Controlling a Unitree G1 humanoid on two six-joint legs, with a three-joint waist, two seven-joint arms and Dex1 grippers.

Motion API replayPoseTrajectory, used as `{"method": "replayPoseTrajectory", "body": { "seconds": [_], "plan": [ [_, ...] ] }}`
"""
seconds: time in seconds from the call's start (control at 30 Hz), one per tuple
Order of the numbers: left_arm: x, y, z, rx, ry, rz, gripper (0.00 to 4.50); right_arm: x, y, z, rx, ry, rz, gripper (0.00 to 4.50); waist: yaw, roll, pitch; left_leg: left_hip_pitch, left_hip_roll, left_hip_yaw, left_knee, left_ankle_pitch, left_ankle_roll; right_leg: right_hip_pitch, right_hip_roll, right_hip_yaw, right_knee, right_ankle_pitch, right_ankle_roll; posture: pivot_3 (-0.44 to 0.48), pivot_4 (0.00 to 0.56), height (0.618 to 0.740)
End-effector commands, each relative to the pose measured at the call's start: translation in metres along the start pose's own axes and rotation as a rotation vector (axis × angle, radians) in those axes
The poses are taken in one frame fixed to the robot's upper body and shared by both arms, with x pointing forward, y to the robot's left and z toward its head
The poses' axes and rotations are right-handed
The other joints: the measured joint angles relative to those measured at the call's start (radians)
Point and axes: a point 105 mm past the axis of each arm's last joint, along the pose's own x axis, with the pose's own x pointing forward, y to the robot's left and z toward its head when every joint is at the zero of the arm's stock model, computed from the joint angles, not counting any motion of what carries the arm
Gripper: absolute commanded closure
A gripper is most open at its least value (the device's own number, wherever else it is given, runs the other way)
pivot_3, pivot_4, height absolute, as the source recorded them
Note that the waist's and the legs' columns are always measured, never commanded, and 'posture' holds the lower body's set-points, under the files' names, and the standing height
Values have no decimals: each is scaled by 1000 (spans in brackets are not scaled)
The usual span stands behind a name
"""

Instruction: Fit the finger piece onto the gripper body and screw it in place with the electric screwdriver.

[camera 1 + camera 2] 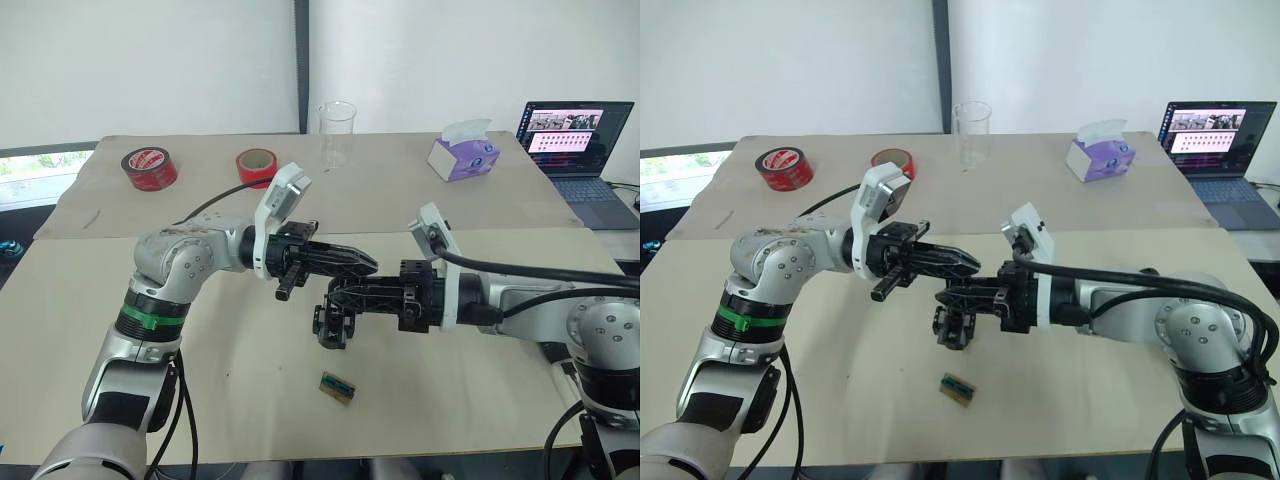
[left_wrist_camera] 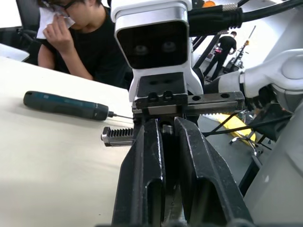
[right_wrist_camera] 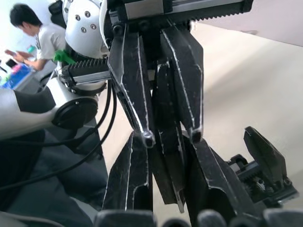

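Note:
My left gripper (image 1: 372, 265) hangs over the middle of the table, shut on a slim black finger piece (image 3: 166, 170) that points out between its fingers. My right gripper (image 1: 335, 295) meets it tip to tip from the right. It is closing on that finger piece, above the gripper body (image 1: 332, 328), a small black blocky part with a toothed rail, which rests on the tabletop. In the left wrist view, the electric screwdriver (image 2: 61, 105) lies flat on the table, beyond the grippers, with its thin bit toward them.
A small green-and-tan block (image 1: 337, 387) lies near the front edge. Two red tape rolls (image 1: 150, 168) (image 1: 257, 166), a clear beaker (image 1: 338, 133), a tissue box (image 1: 463, 155) and a laptop (image 1: 580, 150) stand at the back. A seated person (image 2: 85, 42) is beyond the table.

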Motion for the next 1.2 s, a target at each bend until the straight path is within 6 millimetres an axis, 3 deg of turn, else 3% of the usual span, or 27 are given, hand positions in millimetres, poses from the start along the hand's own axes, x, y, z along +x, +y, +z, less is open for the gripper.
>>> {"method": "replayPoseTrajectory", "body": {
  "seconds": [0.03,0.07,0.23,0.33,0.4,0.53,0.7,0.77,0.93,1.07,1.2],
  "plan": [
    [-6,7,10,136,-4,104,4500,-6,9,8,-18,-44,43,4039,0,0,0,0,0,0,0,0,0,0,0,0,0,0,0,0,150,740],
    [-7,9,12,152,-14,129,4500,-7,8,9,-20,-49,38,4039,1,0,0,0,0,0,0,0,0,0,0,0,0,0,0,0,150,740],
    [-18,-11,10,154,22,92,2253,-15,9,11,-88,-81,29,4050,-4,0,0,0,0,0,0,0,0,-1,0,1,0,0,0,0,150,740],
    [-61,-12,20,197,-22,214,812,-24,15,14,-132,-152,52,4051,-6,0,0,0,0,0,0,0,0,0,1,1,0,0,0,0,150,740],
    [-83,-6,11,246,21,296,5,-27,13,8,-139,-147,37,4051,-8,1,0,1,1,0,-1,0,0,0,2,0,0,0,0,0,150,740],
    [-116,-1,-33,308,202,357,0,-31,4,-7,-178,-130,-20,4052,0,1,0,3,0,0,-1,0,0,1,1,1,0,0,0,0,150,740],
    [-123,10,-77,299,289,381,0,-37,-10,-22,-340,-183,-75,4053,20,1,0,0,0,0,0,-1,1,1,1,-1,-2,0,0,0,150,740],
    [-118,18,-90,272,266,408,0,-42,-15,-26,-390,-250,-74,4054,22,1,0,0,0,0,1,-1,2,1,1,-1,-2,0,1,0,150,740],
    [-101,31,-128,265,355,355,0,-45,-23,-48,-518,-179,-64,4055,13,1,0,1,-1,1,1,-1,2,1,1,0,-1,1,1,0,150,740],
    [-83,48,-130,280,320,357,0,-40,-22,-45,-533,-195,-35,4055,9,1,0,1,0,0,1,-1,0,1,2,0,1,1,1,0,150,740],
    [-59,52,-142,274,335,276,0,-32,-17,-48,-531,-180,4,4055,9,1,0,1,0,0,1,-1,1,1,2,0,1,1,1,0,150,740]
  ]
}}
